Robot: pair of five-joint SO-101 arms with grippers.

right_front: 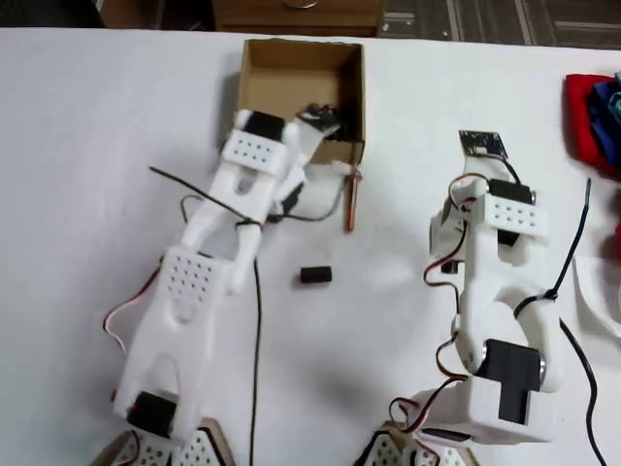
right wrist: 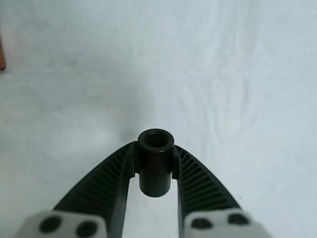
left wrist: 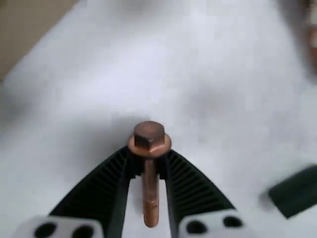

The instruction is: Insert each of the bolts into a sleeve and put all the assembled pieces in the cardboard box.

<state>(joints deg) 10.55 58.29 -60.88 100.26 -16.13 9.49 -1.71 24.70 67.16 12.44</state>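
1. The left arm (right_front: 209, 252) is stretched out long from its base at the near edge, slanting away and across toward the other arm's side.
2. At its far end, the left pincer (left wrist: 148, 154) is clamped on a copper bolt (left wrist: 149, 138). The ribbed black fingers (left wrist: 188, 186) press the shank from both sides, and the hex head sits just past the tips.
3. The right arm (right_front: 495, 291) is folded up compactly, its links stacked close over its base.
4. The right pincer (right wrist: 154, 148) grips a black sleeve (right wrist: 154, 173) between its fingertips, squeezing it from both sides. The bore end of the sleeve pokes out just beyond the tips.
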